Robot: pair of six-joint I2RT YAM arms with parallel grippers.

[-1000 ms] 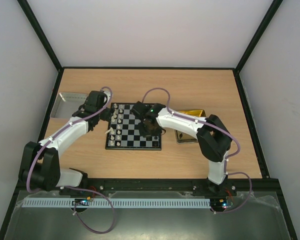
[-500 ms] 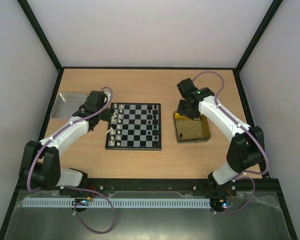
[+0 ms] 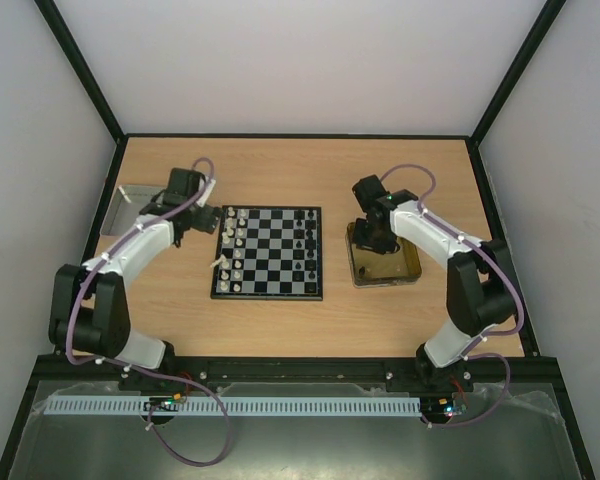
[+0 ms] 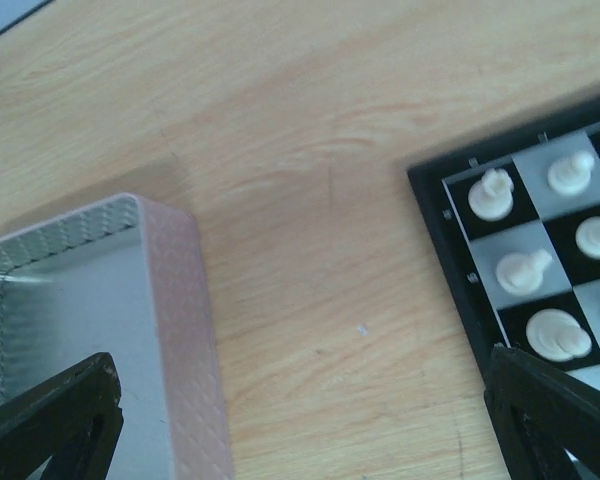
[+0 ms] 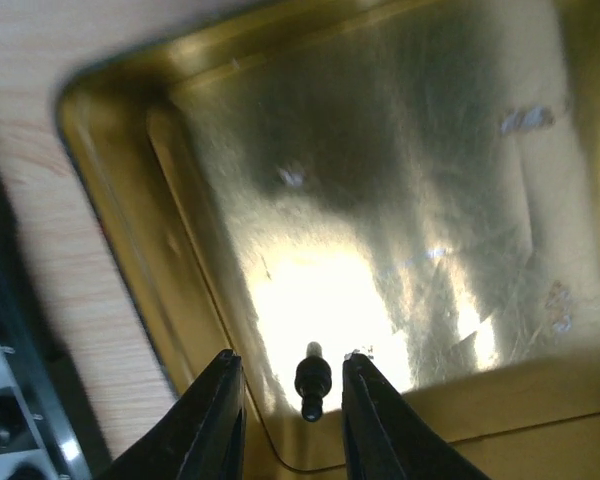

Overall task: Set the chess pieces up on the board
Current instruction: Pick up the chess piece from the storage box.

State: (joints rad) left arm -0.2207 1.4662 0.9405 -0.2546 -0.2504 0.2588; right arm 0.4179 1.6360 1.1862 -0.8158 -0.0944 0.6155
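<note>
Still above and short of a tiny black chess piece [image 5: 312, 382] in the yellow-tinted shallow metal tray [image 5: 400, 150], the right gripper [image 5: 290, 358] is standing part-open, clear of it, the piece's long axis running along the fingers, while the wide-open left gripper [image 4: 300, 360] is hovering well apart beside the checkered board [image 4: 450, 255].

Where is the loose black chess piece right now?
In the right wrist view the black piece sits in the yellow tray near its rim, below and ahead of the fingers of the right gripper.
</note>
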